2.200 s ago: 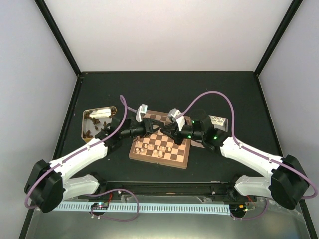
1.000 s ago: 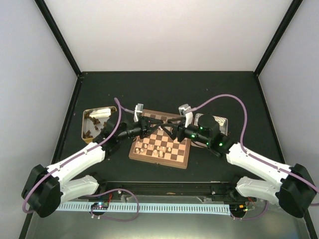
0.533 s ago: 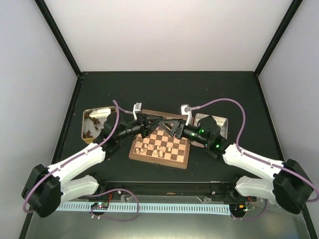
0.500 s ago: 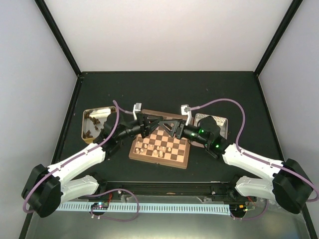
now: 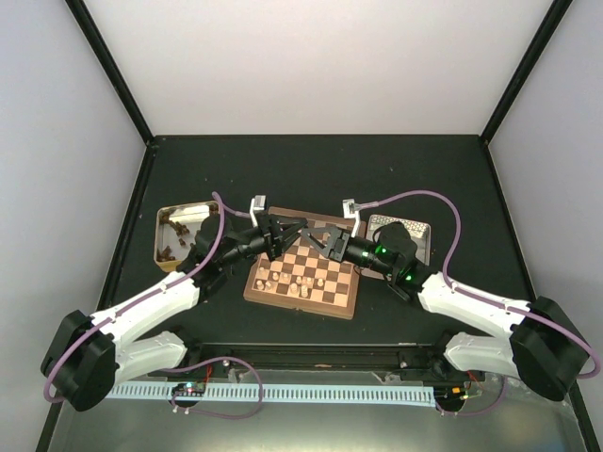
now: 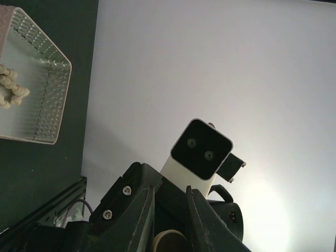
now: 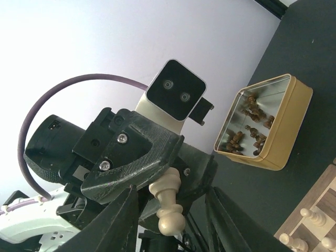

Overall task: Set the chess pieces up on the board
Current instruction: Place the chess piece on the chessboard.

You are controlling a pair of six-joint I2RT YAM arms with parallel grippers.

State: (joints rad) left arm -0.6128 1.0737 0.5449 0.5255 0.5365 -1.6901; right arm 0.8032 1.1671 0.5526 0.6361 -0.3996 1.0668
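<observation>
Though still clamped, pale piece (image 7: 169, 207) aloft

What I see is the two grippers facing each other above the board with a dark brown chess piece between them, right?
Nearly. The chess piece is pale beige, not dark brown; the right wrist view shows it clearly. The rest stands: the left gripper and right gripper face each other above the board with it between them.

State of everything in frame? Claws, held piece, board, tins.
left claw: shut on the pale piece
right claw: open, fingers either side of it
pale piece: held mid-air between the claws
board: partly set, pale men on near rows
gold tin: open, dark pieces inside
silver tin: open, spare pale pieces inside
</observation>
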